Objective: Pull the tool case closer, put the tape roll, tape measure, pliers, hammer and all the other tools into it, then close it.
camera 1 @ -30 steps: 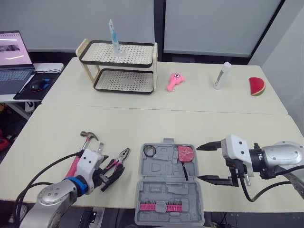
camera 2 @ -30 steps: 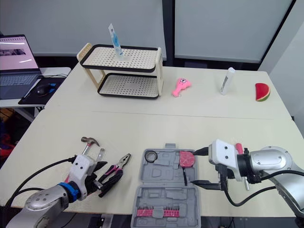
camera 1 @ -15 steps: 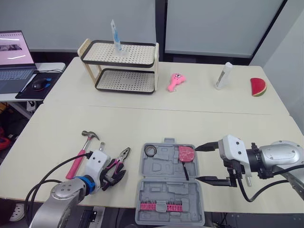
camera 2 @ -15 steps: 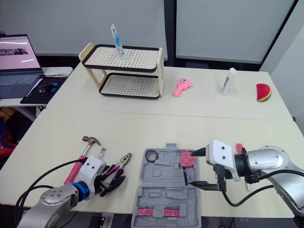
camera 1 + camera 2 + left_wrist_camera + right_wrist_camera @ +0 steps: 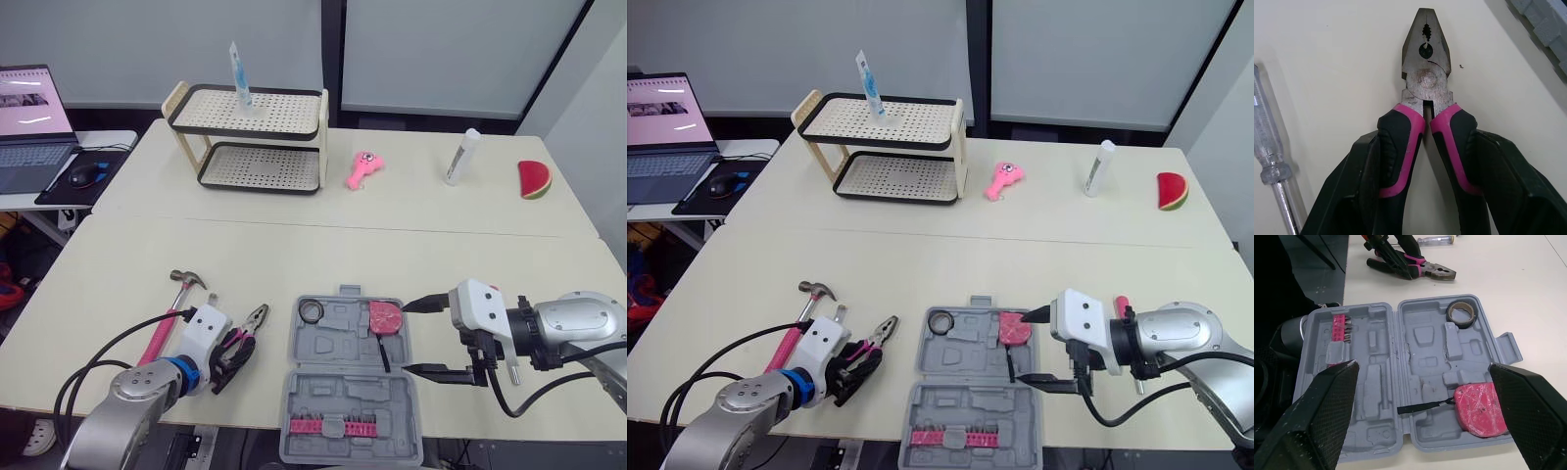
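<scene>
The grey tool case [image 5: 338, 397] lies open at the table's near edge. The black tape roll [image 5: 311, 311] and the pink tape measure [image 5: 384, 317] sit in its far half, and a pink bit strip [image 5: 328, 427] in its near half. Left of the case lie the pink-handled pliers [image 5: 1425, 88], and my left gripper [image 5: 233, 351] is shut on their handles. The pink-handled hammer [image 5: 168, 318] and a clear-handled screwdriver [image 5: 1271, 156] rest further left. My right gripper [image 5: 411, 337] stands open beside the case's right edge, with nothing between its fingers.
A two-tier rack [image 5: 250, 137] with a tube [image 5: 238, 73] on top stands at the back left. A pink toy [image 5: 361, 168], a white tube [image 5: 458, 155] and a watermelon slice [image 5: 534, 179] lie along the back. A laptop [image 5: 29, 117] sits on a side desk.
My left gripper has lowered onto the pliers and its fingers have drawn in on the handles. The right gripper has edged slightly toward the case.
</scene>
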Robot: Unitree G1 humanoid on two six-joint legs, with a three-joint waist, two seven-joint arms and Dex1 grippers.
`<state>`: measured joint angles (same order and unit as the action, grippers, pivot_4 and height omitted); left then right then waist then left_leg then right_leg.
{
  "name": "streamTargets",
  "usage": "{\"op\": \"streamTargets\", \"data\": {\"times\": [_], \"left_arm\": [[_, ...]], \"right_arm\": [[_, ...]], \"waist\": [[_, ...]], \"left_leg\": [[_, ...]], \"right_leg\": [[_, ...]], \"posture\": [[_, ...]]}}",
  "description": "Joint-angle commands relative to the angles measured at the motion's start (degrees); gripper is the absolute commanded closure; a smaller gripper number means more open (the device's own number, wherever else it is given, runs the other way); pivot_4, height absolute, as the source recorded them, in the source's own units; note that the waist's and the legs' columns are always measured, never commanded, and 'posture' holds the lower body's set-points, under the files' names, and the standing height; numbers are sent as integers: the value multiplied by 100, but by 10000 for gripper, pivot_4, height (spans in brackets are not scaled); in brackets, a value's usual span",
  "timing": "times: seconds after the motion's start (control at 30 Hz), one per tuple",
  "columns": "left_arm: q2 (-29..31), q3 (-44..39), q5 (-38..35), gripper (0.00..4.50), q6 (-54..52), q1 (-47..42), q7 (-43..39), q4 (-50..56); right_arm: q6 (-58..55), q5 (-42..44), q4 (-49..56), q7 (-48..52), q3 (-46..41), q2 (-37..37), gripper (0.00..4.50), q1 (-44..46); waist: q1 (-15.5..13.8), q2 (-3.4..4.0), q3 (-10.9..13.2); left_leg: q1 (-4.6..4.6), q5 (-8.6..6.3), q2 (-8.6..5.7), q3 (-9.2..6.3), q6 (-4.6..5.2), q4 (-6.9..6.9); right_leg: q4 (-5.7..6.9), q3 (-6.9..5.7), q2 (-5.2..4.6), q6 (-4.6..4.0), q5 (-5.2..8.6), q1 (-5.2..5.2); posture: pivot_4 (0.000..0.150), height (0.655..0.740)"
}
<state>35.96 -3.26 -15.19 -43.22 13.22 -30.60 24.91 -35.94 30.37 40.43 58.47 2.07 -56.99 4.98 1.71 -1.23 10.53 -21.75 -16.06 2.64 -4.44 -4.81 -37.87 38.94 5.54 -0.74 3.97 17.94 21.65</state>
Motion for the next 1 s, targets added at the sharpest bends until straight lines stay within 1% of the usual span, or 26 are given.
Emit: {"op": "streamTargets", "data": {"times": [0.03, 0.2, 0.23, 0.33, 0.43, 0.5, 0.6, 0.7, 0.8, 0.83, 0.93, 1.0], "left_arm": [[20, -201, -181, 20460, 227, 100, -221, 139], [581, -714, -309, 20460, 967, 1, -949, 283], [853, -705, -318, 20460, 1285, -105, -1346, 241], [1482, -506, -505, 20460, 1819, -836, -2405, 17], [1671, 65, -489, 20460, 1927, -1694, -3003, -203], [1639, 610, -347, 20460, 1942, -2360, -3335, -365], [1403, 1397, -89, 20460, 1938, -3160, -3642, -584], [1067, 2044, 166, 20460, 1869, -3741, -3791, -759], [789, 2532, 432, 20460, 1858, -4146, -3891, -915], [703, 2655, 500, 20460, 1875, -4247, -3918, -965], [415, 2928, 652, 20460, 1888, -4495, -3932, -1035], [263, 3019, 676, 20460, 1750, -4615, -3930, -1057]], "right_arm": [[56, 19, 184, -66, -181, -20, 0, -21], [91, 48, 231, -149, -347, -2, 0, -136], [102, 41, 254, -176, -363, 3, 0, -173], [101, 38, 365, -271, -438, 20, 0, -304], [23, 61, 503, -426, -555, 40, 0, -438], [-37, 68, 656, -543, -710, 25, 0, -622], [-183, 102, 949, -708, -1033, 3, 0, -976], [-361, 151, 1258, -840, -1395, 0, 0, -1359], [-501, 89, 1486, -1018, -1509, 13, 0, -1596], [-554, 59, 1537, -1113, -1446, 35, 0, -1602], [-729, -209, 1589, -1522, -850, 110, 0, -1327], [-914, -542, 1453, -1851, -125, 252, 0, -856]], "waist": [[-1, -1, 1], [-10, -18, 12], [-15, -16, 13], [-53, -13, 17], [-66, -11, 18], [-32, -10, 17], [-19, -10, 17], [-7, -9, 17], [20, -9, 17], [22, -9, 17], [23, -10, 17], [33, -10, 17]], "left_leg": [[0, 0, 0, 0, 0, 0], [-9, 0, 4, -6, 0, 0], [-9, 0, 4, -8, 0, 1], [-14, 1, 0, -7, -2, 0], [-17, 1, -3, -4, -2, 0], [-17, 1, -4, -3, -1, -1], [-17, 1, -4, -6, 0, -3], [-18, 1, -3, -7, 1, -4], [-15, 1, -1, -7, 1, -9], [-12, 1, -1, -7, 2, -11], [-5, 3, 0, -9, 4, -12], [-7, 4, 1, -10, 6, -14]], "right_leg": [[0, 0, 0, 0, 0, 0], [3, -9, 2, -3, 1, 9], [3, -11, 2, -4, 1, 9], [1, -13, 1, -5, 2, 10], [-2, -9, -2, -1, 1, 10], [-3, -9, -2, 1, -1, 7], [4, -12, 1, 0, -2, 8], [6, -11, 4, -1, -2, 8], [11, -7, 8, 0, -2, 6], [13, -4, 11, 0, -2, 5], [14, 1, 18, 0, -3, 3], [12, 4, 20, 1, -4, 5]], "posture": [[1500, 7350], [1500, 7350], [1500, 7350], [1500, 7350], [1500, 7350], [1500, 7350], [1500, 7350], [1500, 7350], [1500, 7350], [1500, 7350], [1500, 7350], [1500, 7350]]}}
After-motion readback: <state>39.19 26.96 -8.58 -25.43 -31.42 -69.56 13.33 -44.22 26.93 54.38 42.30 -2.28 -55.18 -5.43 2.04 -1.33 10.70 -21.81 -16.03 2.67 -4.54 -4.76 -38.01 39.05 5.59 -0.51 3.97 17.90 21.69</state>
